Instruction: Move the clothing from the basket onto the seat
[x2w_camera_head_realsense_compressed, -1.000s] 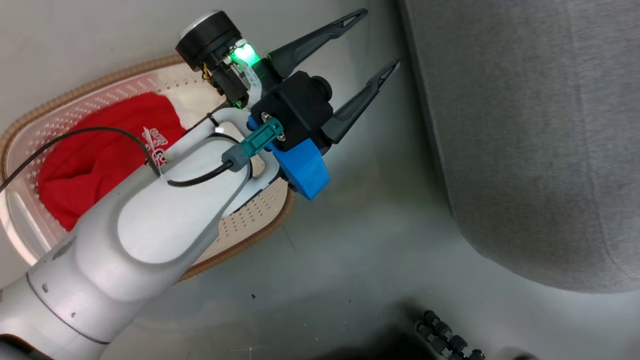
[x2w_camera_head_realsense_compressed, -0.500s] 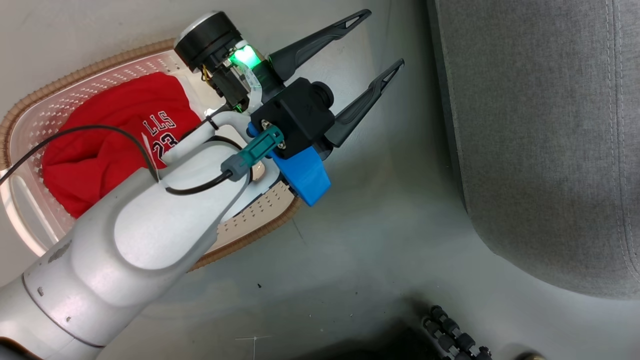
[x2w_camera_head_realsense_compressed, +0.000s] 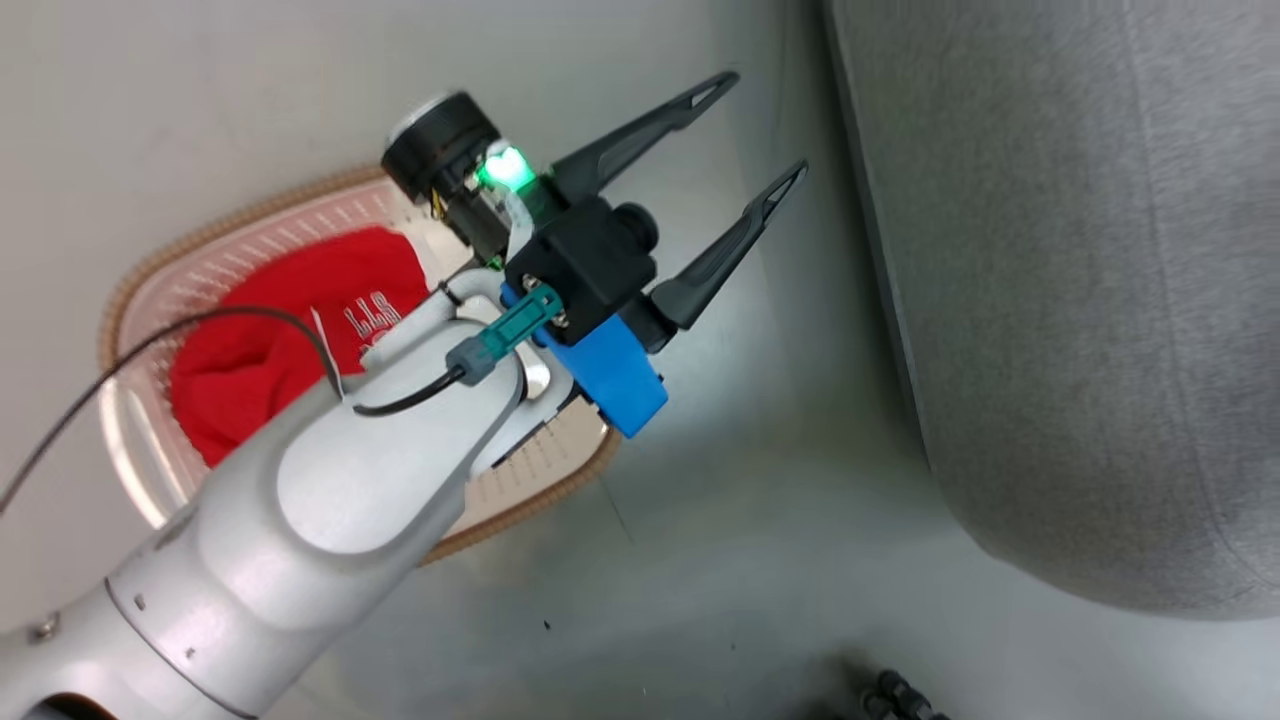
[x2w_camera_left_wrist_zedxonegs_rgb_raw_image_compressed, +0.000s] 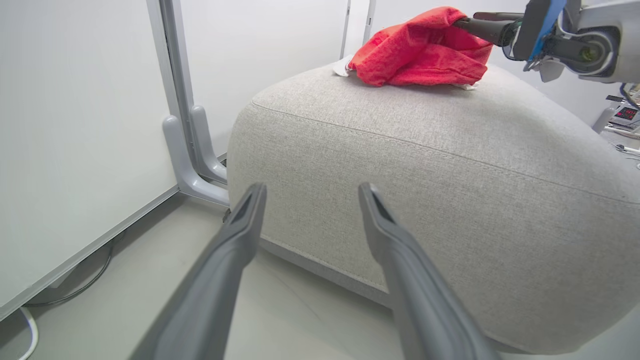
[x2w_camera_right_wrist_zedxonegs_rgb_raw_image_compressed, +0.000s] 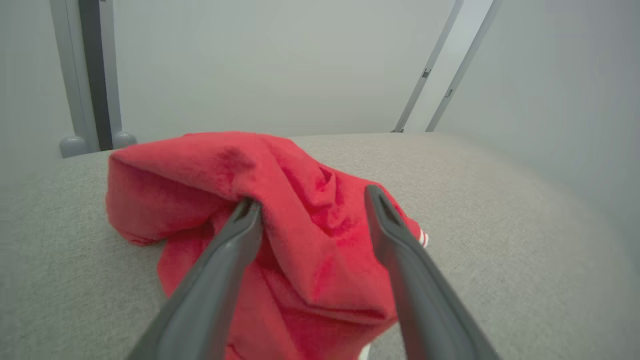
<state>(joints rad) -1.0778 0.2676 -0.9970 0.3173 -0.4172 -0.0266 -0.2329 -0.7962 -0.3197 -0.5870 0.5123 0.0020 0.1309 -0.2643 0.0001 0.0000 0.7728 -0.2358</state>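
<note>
Reporting on both hands, nearest first. My left gripper (x2w_camera_head_realsense_compressed: 765, 123) stands wide, its two dark fingers well apart with nothing between them. It hangs over bare floor (x2w_camera_head_realsense_compressed: 750, 500). Behind its wrist and forearm lies the basket (x2w_camera_head_realsense_compressed: 230, 250), partly covered by my arm in the head view. Inside the basket rests the lettered garment (x2w_camera_head_realsense_compressed: 260, 350), bright red and bunched. White print shows next to my forearm, but it is blurred and partly hidden. Directly ahead of the left fingers rises the rounded grey side of the seat (x2w_camera_left_wrist_zedxonegs_rgb_raw_image_compressed: 450, 200), near them but not touching. Off to the left of those fingers, in the left wrist view, a pale panel (x2w_camera_left_wrist_zedxonegs_rgb_raw_image_compressed: 75, 125) stands on grey legs (x2w_camera_left_wrist_zedxonegs_rgb_raw_image_compressed: 192, 150) just beside the seat.

My right gripper (x2w_camera_right_wrist_zedxonegs_rgb_raw_image_compressed: 311, 197) is on top of the seat, above and beyond the left fingertips. Its fingers are spread wide, one on either side of a raised fold of the second garment (x2w_camera_right_wrist_zedxonegs_rgb_raw_image_compressed: 175, 165). The tip of the finger at the right wrist view's left presses into the cloth; the other finger lies against it. The jaws are not closed on the fabric. The second garment is a red heap resting on the seat's top surface. A bit of white stripe trim shows at its edge, just past the finger at that view's right. Beyond the heap, the seat top runs on towards pale wall panels.
</note>
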